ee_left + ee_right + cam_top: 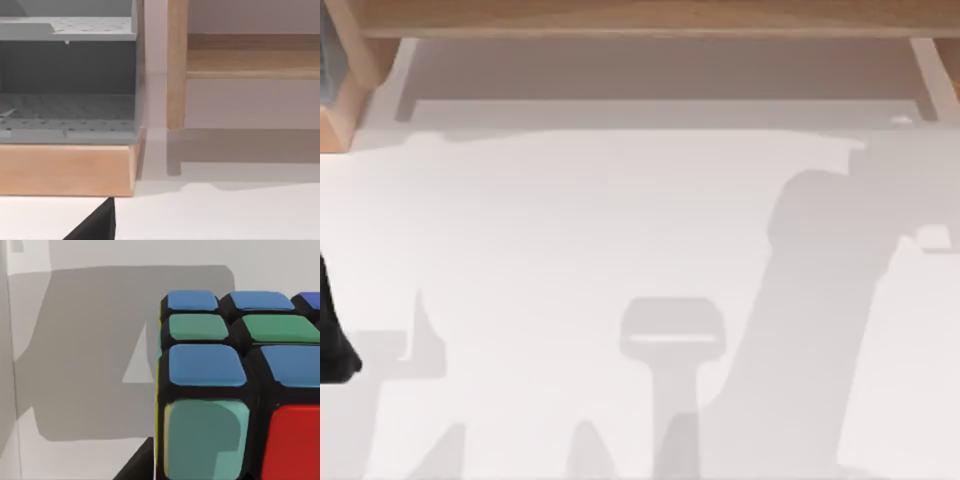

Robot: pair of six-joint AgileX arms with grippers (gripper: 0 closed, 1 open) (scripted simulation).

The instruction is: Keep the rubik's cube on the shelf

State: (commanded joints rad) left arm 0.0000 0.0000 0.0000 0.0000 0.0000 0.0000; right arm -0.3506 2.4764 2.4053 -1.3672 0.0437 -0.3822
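Observation:
The rubik's cube (pixel 225 390) sits very close in the right wrist view, with blue, green, teal and red stickers divided by black lines. It hangs above the white table, whose shadowed surface lies well behind it. My right gripper is shut on it, and one black finger (pixel 134 466) lies against its lower edge. The shelf (pixel 640 18) is a long light-brown board across the far edge in the top view. The left wrist view shows the shelf (pixel 250 55) beside a wooden upright. A dark part of my left arm (pixel 334 335) sits at the table's left edge.
A grey perforated rack (pixel 65 110) on a light wooden base (pixel 65 170) stands left of the shelf, at the far-left corner (pixel 332 70) in the top view. Light-brown wooden side supports (pixel 408 62) hold up the shelf. Arm shadows fall across the white table (pixel 570 230).

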